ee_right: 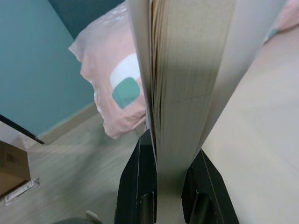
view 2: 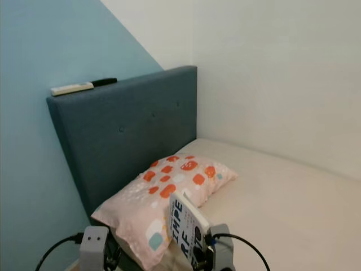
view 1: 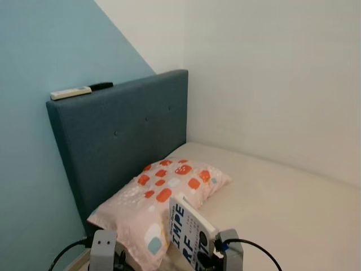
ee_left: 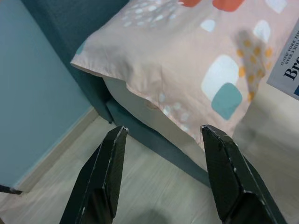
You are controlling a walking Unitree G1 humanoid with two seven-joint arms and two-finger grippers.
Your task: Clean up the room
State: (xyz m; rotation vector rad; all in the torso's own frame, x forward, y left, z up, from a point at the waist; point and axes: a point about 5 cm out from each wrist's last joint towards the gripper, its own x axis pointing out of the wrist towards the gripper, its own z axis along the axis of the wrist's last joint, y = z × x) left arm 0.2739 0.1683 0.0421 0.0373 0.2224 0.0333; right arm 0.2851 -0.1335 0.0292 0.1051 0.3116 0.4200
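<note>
- Two grippers sit low at the near edge of the head views; my right gripper (ee_right: 161, 175) has its two black fingers closed tight on the lower edge of a book (view 1: 190, 230), one finger against each cover, the page block between them.
- The book stands nearly upright in my grasp, tilted a little, its cover with large dark lettering turned toward the pillow side. I judge it a stiff, light paperback: rigid enough across the covers to take a pinch, but the smooth covers may slide, and a hold this near one edge lets the far end lever and swing.
- A firmer hold, in my judgement, lies closer to the spine and toward the middle of the book's length.
- My left gripper (ee_left: 163, 172) hangs open and empty, fingers well apart, over the wood-look floor (ee_left: 154, 186) just beside the bed's corner.
- The pink pillow (view 1: 163, 197) with orange and teal patches lies at the head of the mattress (view 1: 282, 203), soft and loose, just beyond the book.
- The blue-grey headboard (view 1: 130, 135) rises behind the pillow.
- Farthest, a white remote (view 1: 70, 93) and a dark slim object (view 1: 100, 86) rest on the headboard's top edge.
</note>
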